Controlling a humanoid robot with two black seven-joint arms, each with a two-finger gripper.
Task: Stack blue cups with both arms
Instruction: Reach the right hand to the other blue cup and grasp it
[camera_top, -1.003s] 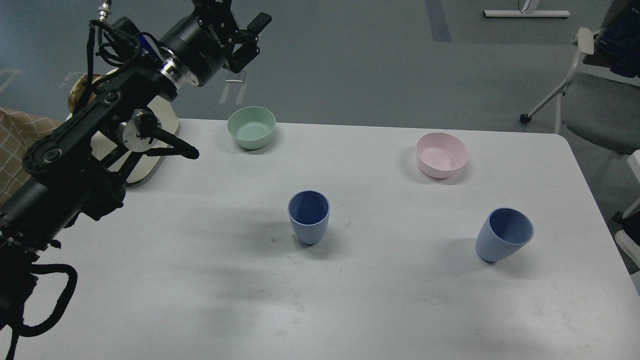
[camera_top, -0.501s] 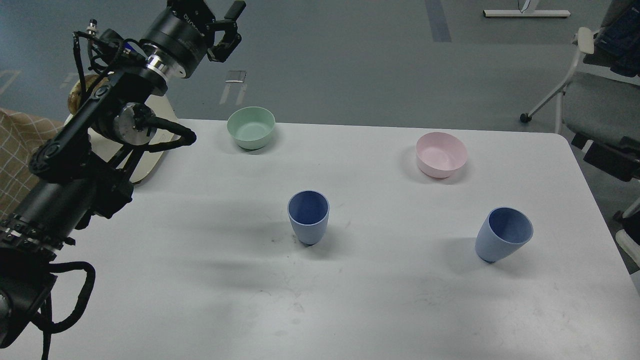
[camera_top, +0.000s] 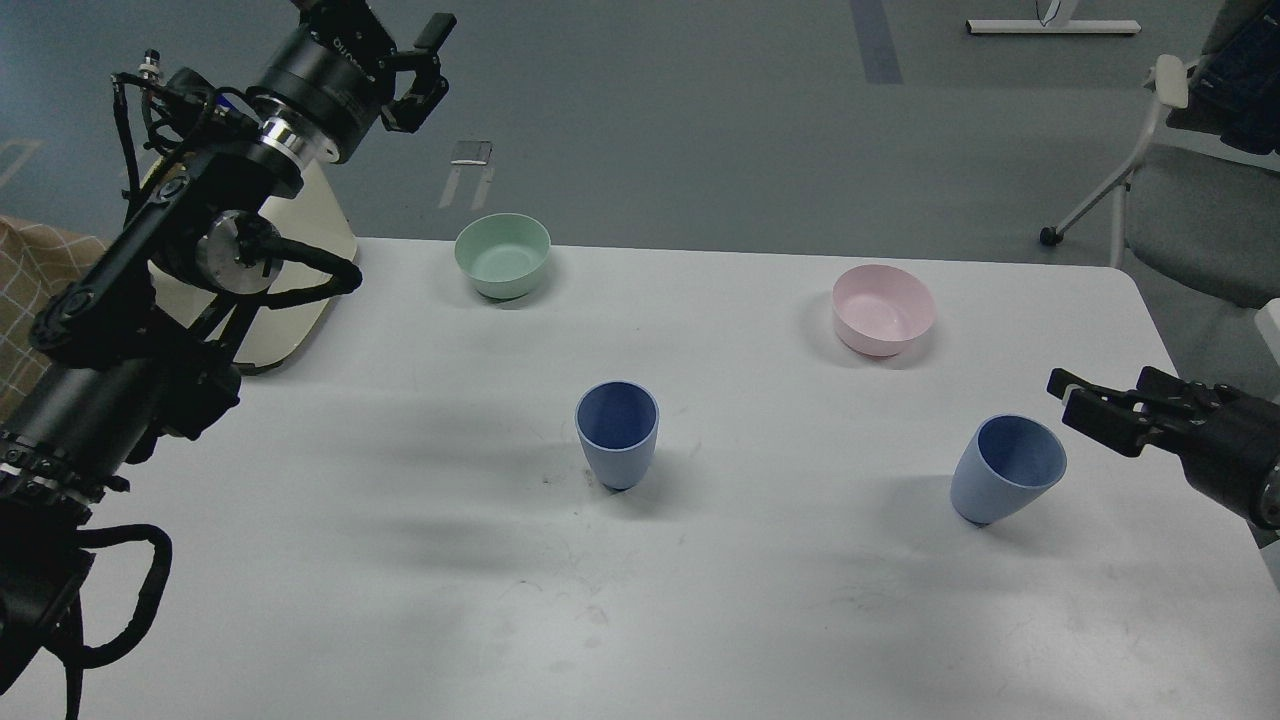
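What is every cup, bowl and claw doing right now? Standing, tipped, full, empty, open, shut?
Middle blue cup: upright, empty, untouched.
Right blue cup: upright, empty, untouched.
Green bowl: upright, empty.
Pink bowl: upright, empty.
Left claw: open, raised beyond the table, holding nothing.
Right claw: holding nothing, close beside the right cup; open.

- Middle cup: bare table all round; approach open from every side.
- Right cup: right gripper just beside its right rim; left and near sides clear.
- Green bowl, pink bowl: far obstacles, well apart from both cups.
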